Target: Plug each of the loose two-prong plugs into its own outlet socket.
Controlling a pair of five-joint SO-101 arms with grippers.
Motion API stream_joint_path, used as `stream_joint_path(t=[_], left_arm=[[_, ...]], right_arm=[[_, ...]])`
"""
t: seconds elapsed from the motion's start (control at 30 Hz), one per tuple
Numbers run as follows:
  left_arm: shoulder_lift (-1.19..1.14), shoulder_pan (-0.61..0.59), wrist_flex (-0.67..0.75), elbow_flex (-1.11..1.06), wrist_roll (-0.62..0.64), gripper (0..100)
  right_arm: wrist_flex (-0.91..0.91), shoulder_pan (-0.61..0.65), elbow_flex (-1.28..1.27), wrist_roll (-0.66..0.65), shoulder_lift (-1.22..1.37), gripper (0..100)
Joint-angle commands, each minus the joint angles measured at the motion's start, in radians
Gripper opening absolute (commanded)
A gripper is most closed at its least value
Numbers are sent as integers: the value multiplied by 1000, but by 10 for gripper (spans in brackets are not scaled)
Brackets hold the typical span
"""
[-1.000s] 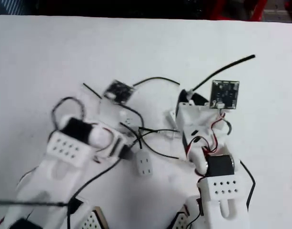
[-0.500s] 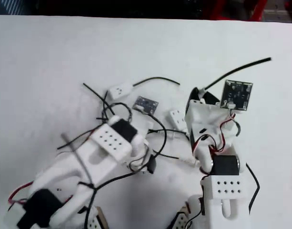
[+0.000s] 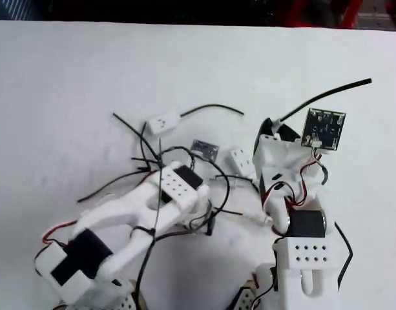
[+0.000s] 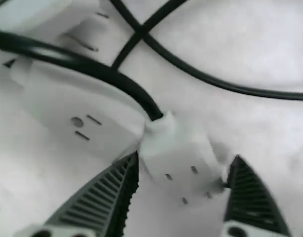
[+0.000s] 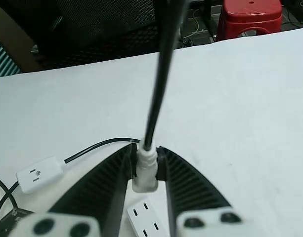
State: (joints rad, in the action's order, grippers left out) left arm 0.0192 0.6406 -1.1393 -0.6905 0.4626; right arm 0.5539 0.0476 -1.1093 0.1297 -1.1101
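Note:
My right gripper [image 5: 145, 168] is shut on a white two-prong plug [image 5: 144, 174] whose black cable [image 5: 163, 74] rises straight out of it. Just beneath that plug lies a white outlet socket [image 5: 144, 220], which sits beside the right gripper [image 3: 267, 132] in the high view as socket [image 3: 240, 161]. A second socket [image 3: 162, 121] on a black lead lies farther left. My left gripper [image 4: 186, 159] is open and straddles a small white socket block [image 4: 181, 170] with slots facing up. A larger socket [image 4: 77, 123] lies against that block. The left wrist [image 3: 178, 184] covers this spot from above.
Black cables [image 3: 130, 132] loop and cross over the middle of the white table [image 3: 68, 71]. A black gripper fingertip shows by the left wrist. The table's far edge [image 3: 198, 23] meets a dark background with a red stool [image 5: 250, 12].
The left arm swung right and forward, bringing its wrist over the sockets in the middle. The right arm shifted slightly right and away with the plug held.

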Motion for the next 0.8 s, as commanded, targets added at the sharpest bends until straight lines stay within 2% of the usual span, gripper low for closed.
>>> stream_joint_path(t=[0.0,0.07,0.13,0.27,0.43,0.5,0.6,0.77], left_arm=[[-1,-84,9,51,-164,89],[-1,-156,23,72,-338,13],[-1,-245,26,78,-480,55],[-1,-417,77,89,-744,55],[-1,-519,146,91,-1123,84],[1,-524,135,91,-1183,138],[22,-515,98,89,-1186,200],[166,-499,20,81,-1186,227]], right_arm=[[-22,-8,25,8,-4,17],[-22,-8,25,8,-4,17],[-22,-8,25,8,-4,17],[-22,-7,25,8,-5,17],[-22,-2,25,8,-2,17],[-22,-2,25,8,-2,17],[-22,-2,25,8,-2,17],[-19,1,25,6,-2,17]])
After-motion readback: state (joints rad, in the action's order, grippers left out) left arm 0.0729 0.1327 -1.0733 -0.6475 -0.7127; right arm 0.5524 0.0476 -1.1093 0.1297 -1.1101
